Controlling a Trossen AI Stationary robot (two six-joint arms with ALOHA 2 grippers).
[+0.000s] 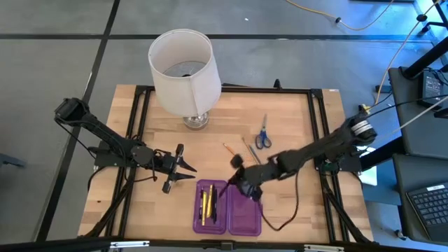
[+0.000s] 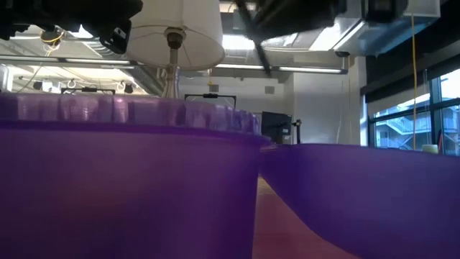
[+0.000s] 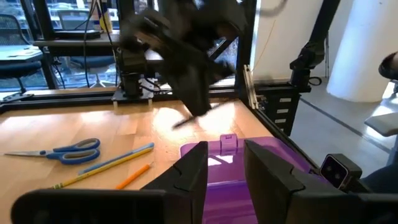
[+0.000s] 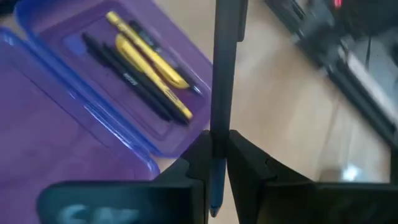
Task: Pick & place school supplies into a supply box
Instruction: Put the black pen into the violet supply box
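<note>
The open purple supply box (image 1: 245, 215) lies near the table's near edge. Its left half (image 1: 210, 205) holds yellow pencils and dark pens (image 4: 146, 68); its right half holds nothing. My right gripper (image 1: 235, 182) hovers over the box's far edge, shut on a slim dark pen (image 4: 224, 74). On the wood beyond lie the blue-handled scissors (image 1: 262, 133), an orange pencil (image 1: 229, 148) and a greyish pencil (image 1: 250, 150). My left gripper (image 1: 185, 168) waits open, left of the box. My right gripper pinches the dark pen between its two fingers (image 4: 244, 155), on the shaft (image 4: 219, 134) close to its bluish end (image 4: 214, 186). The pen runs along the fingers and sticks out well past their tips. It is lifted clear, above the box.
A white-shaded lamp (image 1: 183, 70) stands at the far left of the table. In the low view the box's purple walls (image 2: 129, 187) fill the foreground. A dark frame (image 1: 318, 140) edges the table. Bare wood (image 1: 161, 210) lies left of the box.
</note>
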